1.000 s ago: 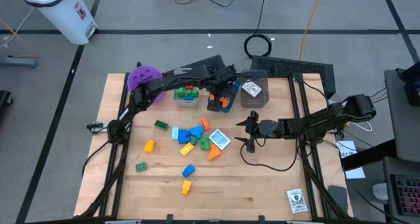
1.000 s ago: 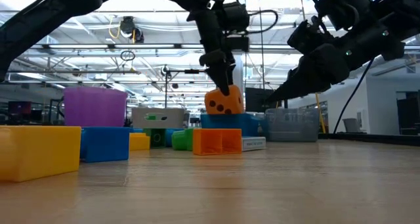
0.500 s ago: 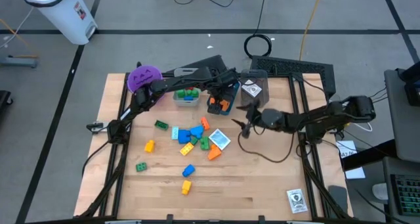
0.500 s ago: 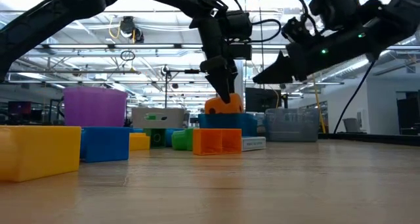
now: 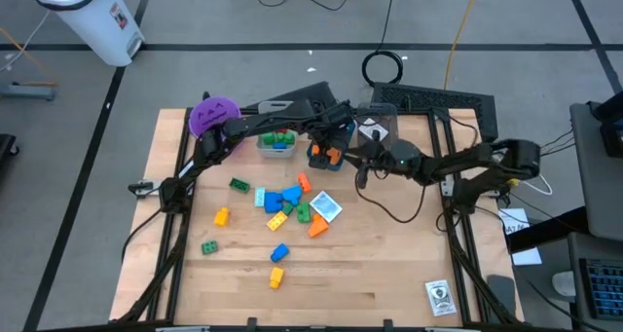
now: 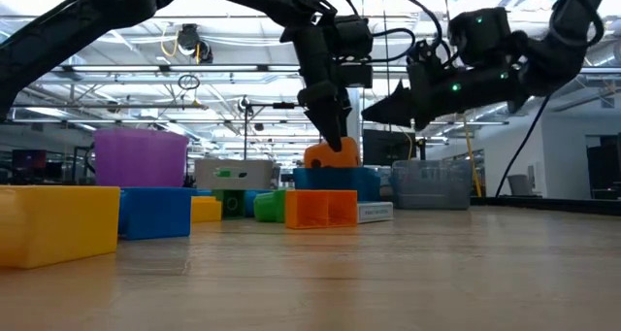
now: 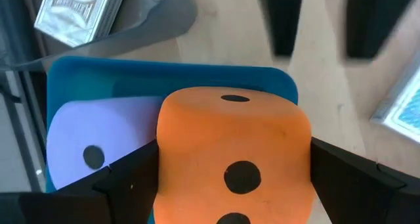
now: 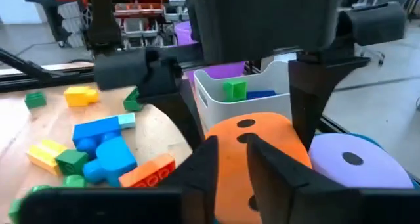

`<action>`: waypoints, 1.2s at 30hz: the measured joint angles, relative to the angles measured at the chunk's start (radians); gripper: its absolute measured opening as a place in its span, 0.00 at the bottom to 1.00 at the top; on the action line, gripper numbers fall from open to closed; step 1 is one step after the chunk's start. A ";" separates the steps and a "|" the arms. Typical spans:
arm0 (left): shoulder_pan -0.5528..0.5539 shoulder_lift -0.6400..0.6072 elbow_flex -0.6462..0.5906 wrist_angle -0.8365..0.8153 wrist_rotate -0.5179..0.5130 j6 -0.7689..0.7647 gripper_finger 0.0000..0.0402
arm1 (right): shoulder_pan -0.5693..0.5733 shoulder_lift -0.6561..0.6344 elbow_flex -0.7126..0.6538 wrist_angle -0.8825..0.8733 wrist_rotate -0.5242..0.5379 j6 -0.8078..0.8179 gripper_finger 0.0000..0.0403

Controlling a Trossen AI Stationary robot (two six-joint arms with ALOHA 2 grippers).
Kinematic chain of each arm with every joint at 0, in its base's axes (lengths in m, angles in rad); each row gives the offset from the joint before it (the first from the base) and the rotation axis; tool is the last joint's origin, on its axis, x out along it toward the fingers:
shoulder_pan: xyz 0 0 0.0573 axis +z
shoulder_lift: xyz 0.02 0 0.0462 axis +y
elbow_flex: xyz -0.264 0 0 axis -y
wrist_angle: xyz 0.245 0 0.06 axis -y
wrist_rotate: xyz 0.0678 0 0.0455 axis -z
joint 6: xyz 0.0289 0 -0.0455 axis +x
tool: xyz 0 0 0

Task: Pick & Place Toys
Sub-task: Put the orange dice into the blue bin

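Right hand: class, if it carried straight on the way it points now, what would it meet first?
Most likely the orange die in the blue bin. The right hand aims at it, with the left hand's fingers on either side. Depth is hard to judge.

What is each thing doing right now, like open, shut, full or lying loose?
Left gripper: open, fingers either side of the orange die.
Right gripper: nearly shut, empty, up in the air.
Orange die: sitting in the blue bin, beside the purple die.
Bricks: lying loose on the table.
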 joint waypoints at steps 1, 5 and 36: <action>0.000 0.000 0.000 0.003 0.014 0.000 0.87 | -0.001 0.021 0.000 0.022 -0.002 -0.012 0.14; 0.001 -0.001 0.000 0.028 0.061 -0.004 0.87 | -0.009 0.116 0.000 0.132 -0.044 -0.068 0.05; 0.016 0.000 -0.001 0.036 0.061 0.007 0.87 | -0.106 0.376 0.080 0.223 -0.132 0.010 0.00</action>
